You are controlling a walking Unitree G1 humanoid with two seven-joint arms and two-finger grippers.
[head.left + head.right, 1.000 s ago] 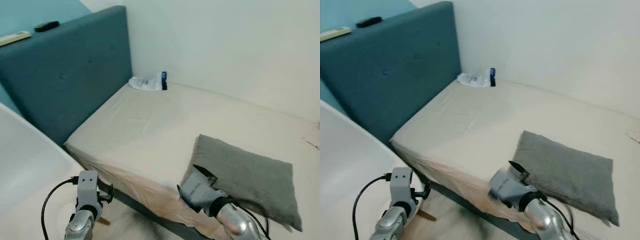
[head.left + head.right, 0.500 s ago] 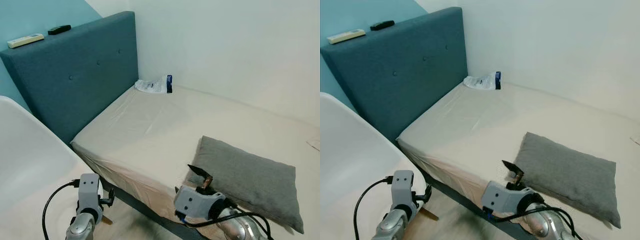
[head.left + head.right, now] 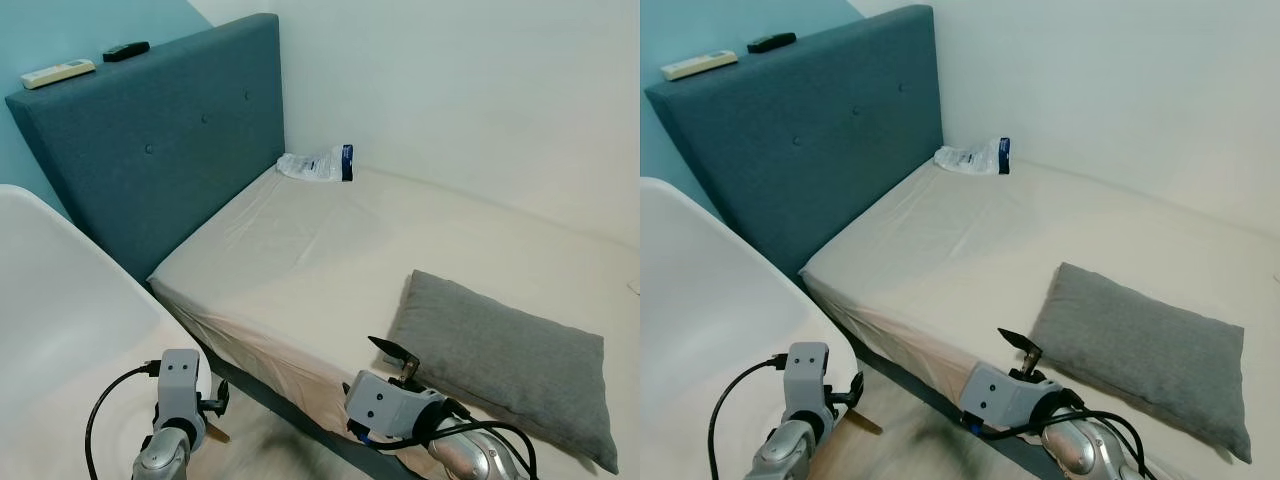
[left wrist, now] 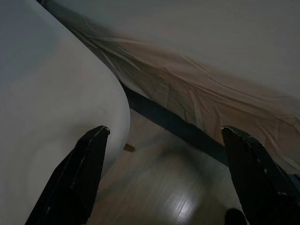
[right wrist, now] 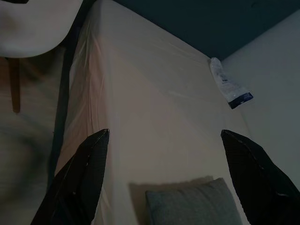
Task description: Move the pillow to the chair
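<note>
1. Our right gripper (image 5: 164, 183) hovers with fingers spread wide, empty, just short of the pillow (image 3: 505, 358), not yet lined up to grasp it.
2. The grey, soft woven pillow lies flat near the bed (image 3: 300, 250) edge.
3. Our left gripper (image 4: 164, 183), fingers parted, hangs beside the smooth white chair (image 3: 60, 310).

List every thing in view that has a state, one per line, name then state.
pillow: lying flat on the bed, not gripped
bed: sheet on, wrinkled at the near edge
chair: seat bare
right gripper: open, aimed past the pillow's corner
left gripper: open, over the floor between chair and bed
plastic packet: lying in the bed's far corner
</note>
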